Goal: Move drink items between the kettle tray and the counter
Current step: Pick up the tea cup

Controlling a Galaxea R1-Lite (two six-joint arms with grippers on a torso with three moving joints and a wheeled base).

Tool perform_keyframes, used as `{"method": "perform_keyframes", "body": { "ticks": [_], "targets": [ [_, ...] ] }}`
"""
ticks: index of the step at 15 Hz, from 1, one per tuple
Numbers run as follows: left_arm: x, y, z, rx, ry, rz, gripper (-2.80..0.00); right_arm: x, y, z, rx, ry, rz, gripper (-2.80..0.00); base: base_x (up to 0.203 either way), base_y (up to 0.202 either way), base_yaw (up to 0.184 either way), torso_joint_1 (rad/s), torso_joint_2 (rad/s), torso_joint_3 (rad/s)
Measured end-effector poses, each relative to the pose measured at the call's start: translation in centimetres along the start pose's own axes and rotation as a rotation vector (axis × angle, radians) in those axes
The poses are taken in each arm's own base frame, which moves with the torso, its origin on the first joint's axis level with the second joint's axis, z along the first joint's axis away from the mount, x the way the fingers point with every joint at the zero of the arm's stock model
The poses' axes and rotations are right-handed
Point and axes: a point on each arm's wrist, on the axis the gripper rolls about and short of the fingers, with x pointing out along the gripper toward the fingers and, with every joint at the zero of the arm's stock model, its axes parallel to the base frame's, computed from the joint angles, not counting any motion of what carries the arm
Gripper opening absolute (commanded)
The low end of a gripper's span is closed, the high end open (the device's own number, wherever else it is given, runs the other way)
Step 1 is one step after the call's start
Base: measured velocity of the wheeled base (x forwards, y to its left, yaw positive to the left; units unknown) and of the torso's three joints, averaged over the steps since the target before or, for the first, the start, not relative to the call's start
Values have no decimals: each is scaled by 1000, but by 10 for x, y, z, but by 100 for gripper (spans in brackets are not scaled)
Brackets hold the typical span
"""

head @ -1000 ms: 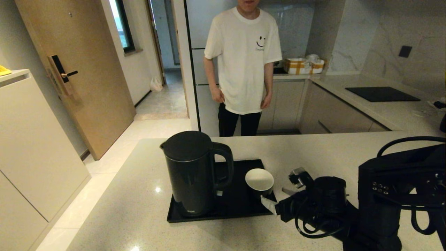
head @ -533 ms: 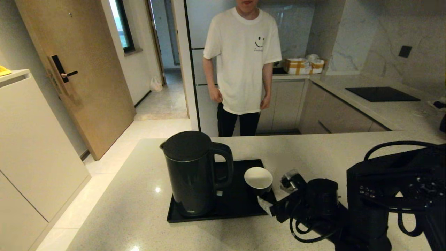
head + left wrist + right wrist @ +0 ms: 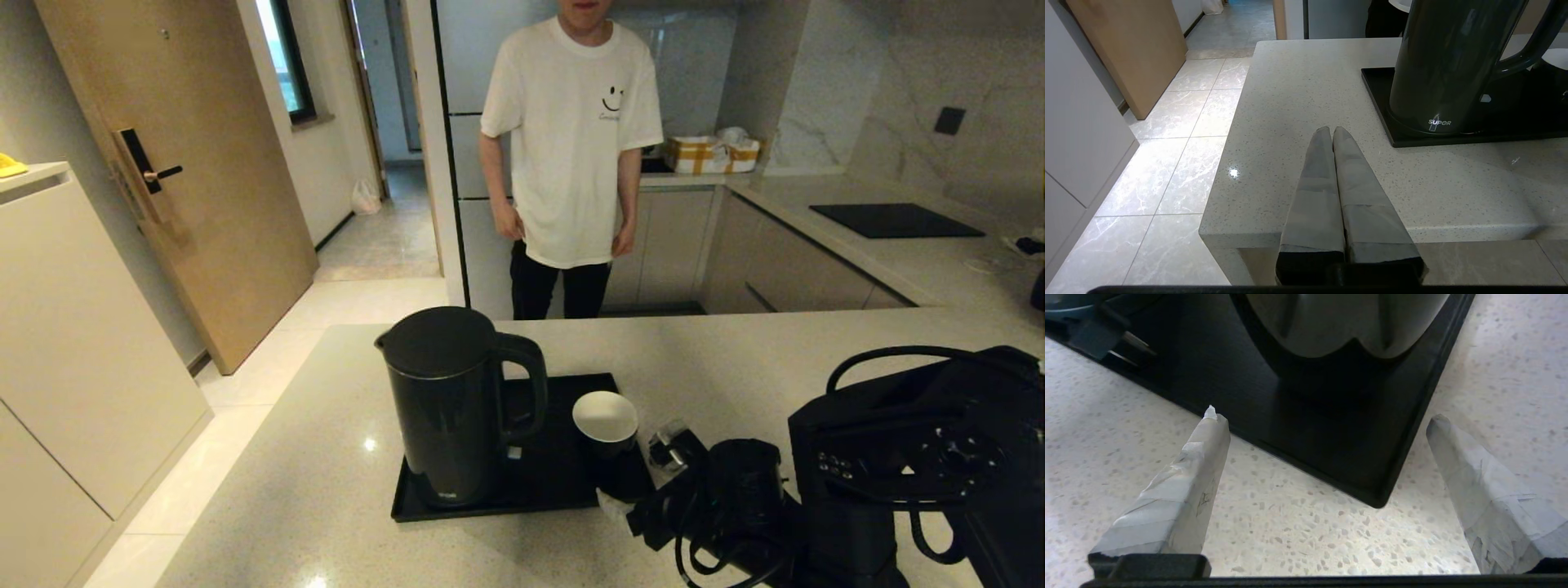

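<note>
We see the cup (image 3: pixel 605 421) standing on the kettle tray (image 3: pixel 571 482) beside the kettle (image 3: pixel 447 406), our right gripper (image 3: pixel 1327 420) spread wide at what seems the tray's near corner, our left gripper (image 3: pixel 1331 132) pressed together over the counter (image 3: pixel 1298 98).

White "SUPOR" lettering is being displayed low on the kettle (image 3: pixel 1447 61) body, right of centre in the left wrist frame; nothing else is being read.

Person in white T-shirt (image 3: pixel 571 131) (smiley print) beyond, wooden door (image 3: pixel 175 163), black cooktop (image 3: pixel 896 220).
</note>
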Motion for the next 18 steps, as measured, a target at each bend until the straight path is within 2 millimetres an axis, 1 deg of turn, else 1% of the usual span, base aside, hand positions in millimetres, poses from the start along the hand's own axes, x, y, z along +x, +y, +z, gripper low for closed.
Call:
{"method": "perform_keyframes", "body": {
  "ticks": [3, 7, 9, 12, 15, 18],
  "targets": [
    [0, 0, 0, 0, 0, 0, -280, 6, -1, 0, 38, -9, 1, 0, 0, 0, 0, 0, 0, 0],
    [0, 0, 0, 0, 0, 0, -280, 20, -2, 6, 34, -55, -12, 0, 0, 0, 0, 0, 0, 0],
    [0, 0, 0, 0, 0, 0, -280, 23, -2, 6, 34, -62, -12, 0, 0, 0, 0, 0, 0, 0],
    [0, 0, 0, 0, 0, 0, -280, 34, -4, 13, 27, -104, -40, 0, 0, 0, 0, 0, 0, 0],
    [0, 0, 0, 0, 0, 0, -280, 40, -4, 13, 28, -114, -50, 0, 0, 0, 0, 0, 0, 0],
    [0, 0, 0, 0, 0, 0, -280, 51, -5, 13, 23, -136, -51, 0, 0, 0, 0, 0, 0, 0]
  ]
}}
